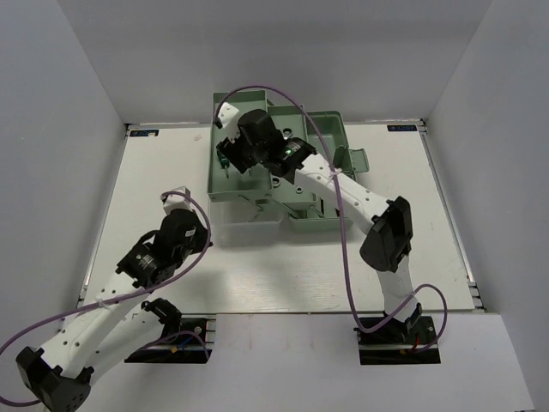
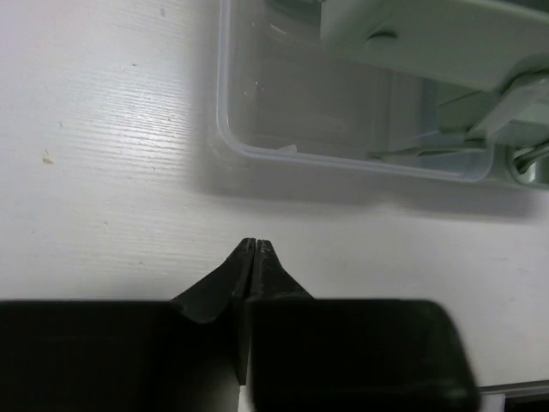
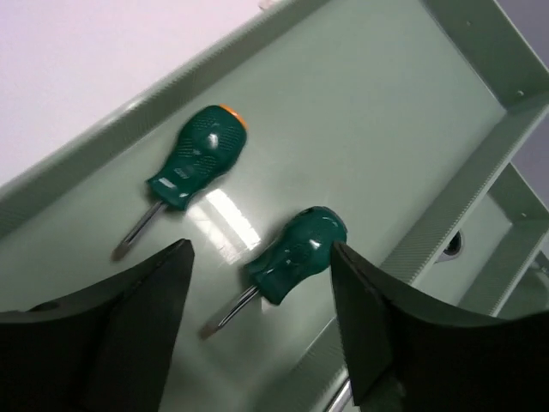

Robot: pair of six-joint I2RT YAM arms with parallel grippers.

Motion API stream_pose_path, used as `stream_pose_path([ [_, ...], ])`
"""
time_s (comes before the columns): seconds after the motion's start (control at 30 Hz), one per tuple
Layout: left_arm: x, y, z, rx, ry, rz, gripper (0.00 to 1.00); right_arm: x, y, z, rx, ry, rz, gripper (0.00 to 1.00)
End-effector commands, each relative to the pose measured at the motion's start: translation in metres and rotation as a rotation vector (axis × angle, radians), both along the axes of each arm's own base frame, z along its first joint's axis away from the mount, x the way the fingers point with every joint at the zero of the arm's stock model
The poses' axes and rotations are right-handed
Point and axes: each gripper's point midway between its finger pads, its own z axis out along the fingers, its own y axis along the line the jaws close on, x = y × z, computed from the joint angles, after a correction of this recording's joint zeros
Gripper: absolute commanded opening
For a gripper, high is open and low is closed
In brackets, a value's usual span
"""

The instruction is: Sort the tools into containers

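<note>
Straddling one screwdriver point(image 3: 298, 254), the right gripper point(image 3: 262, 257) gapes.

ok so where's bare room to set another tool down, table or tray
Free: table left of the toolbox, the wide patch on its right out to the table edge, and the tray floor beyond the screwdrivers. Crowded: the toolbox middle under the right arm, and where the open jaws hang over the nearer screwdriver.
</note>
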Motion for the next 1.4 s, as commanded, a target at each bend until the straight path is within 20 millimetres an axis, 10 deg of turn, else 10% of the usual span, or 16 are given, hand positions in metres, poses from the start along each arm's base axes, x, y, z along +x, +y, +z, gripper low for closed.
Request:
stream_pose_path([
  [0.0, 0.012, -0.007, 0.009, -0.051, -0.059, 0.012, 0.06, -0.027, -0.010, 0.082, 0.172, -0.028, 0.101, 0.69],
  [0.17, 0.006, 0.001, 0.010, -0.043, -0.067, 0.028, 0.00, -0.121, -0.019, 0.074, 0.152, 0.151, 0.654, 0.44],
  [0.3, -0.011, 0.021, 0.009, -0.037, -0.060, 0.083, 0.53, -0.221, -0.044, 0.045, 0.118, 0.130, 1.295, 0.33],
  [0.4, -0.025, 0.034, 0.012, -0.043, -0.070, 0.106, 0.63, -0.255, -0.060, 0.021, 0.038, 0.108, 1.465, 0.33],
  [0.67, -0.042, 0.050, 0.020, -0.104, -0.075, 0.179, 0.78, -0.197, -0.037, -0.081, -0.339, 0.076, 1.009, 0.41],
  [1.1, -0.047, 0.054, 0.018, -0.112, -0.043, 0.214, 0.90, -0.147, 0.015, -0.102, -0.420, -0.101, 0.666, 0.54],
  [1.37, -0.054, 0.054, 0.002, -0.174, -0.004, 0.264, 0.90, -0.138, 0.034, -0.151, -0.505, -0.109, 0.646, 0.55],
])
